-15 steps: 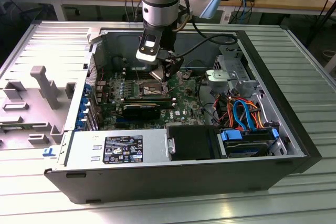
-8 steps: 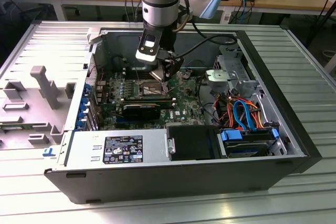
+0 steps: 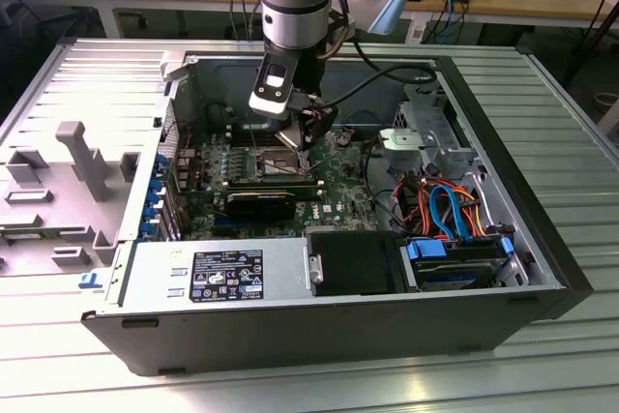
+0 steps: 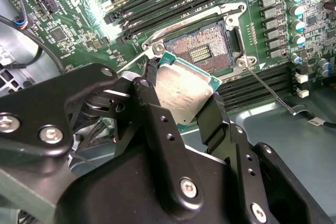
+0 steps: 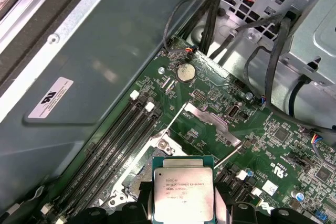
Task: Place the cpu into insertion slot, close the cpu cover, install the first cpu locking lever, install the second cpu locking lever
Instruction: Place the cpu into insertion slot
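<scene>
Over the green motherboard (image 4: 73, 3) inside the open computer case (image 3: 290, 326), the claw (image 4: 181, 100) is clamped on the cpu (image 5: 183, 195) by two opposite edges. That chip hangs near the insertion slot (image 4: 202, 51), not yet seated, and the slot's contacts lie uncovered.

The gripper (image 4: 181, 92) is covering 2 edges of the cpu (image 4: 185, 80), which is hiding 1 corner of the insertion slot (image 4: 207, 51).
</scene>
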### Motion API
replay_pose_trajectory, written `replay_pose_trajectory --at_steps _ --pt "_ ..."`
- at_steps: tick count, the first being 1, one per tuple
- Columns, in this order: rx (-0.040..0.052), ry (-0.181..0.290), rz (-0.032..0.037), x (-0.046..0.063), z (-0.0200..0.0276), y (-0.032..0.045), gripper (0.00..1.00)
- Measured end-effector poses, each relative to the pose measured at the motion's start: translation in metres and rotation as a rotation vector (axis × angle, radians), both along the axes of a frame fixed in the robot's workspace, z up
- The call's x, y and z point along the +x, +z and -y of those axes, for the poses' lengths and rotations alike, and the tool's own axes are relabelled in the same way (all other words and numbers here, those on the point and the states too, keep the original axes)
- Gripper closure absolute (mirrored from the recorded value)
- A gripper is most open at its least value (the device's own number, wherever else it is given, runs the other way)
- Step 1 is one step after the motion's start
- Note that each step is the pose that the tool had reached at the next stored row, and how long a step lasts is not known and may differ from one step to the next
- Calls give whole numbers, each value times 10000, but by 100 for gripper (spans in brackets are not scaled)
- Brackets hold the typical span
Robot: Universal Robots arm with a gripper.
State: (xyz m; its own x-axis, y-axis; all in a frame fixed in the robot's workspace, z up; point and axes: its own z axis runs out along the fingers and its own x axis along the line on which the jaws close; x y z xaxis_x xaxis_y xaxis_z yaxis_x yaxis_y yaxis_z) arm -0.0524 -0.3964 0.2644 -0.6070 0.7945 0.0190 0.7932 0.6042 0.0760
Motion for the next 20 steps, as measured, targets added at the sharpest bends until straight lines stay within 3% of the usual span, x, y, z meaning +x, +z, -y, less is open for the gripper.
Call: replay_pose_trajectory --at_steps 20 --pt "0 -265 0 0 0 -8 45"
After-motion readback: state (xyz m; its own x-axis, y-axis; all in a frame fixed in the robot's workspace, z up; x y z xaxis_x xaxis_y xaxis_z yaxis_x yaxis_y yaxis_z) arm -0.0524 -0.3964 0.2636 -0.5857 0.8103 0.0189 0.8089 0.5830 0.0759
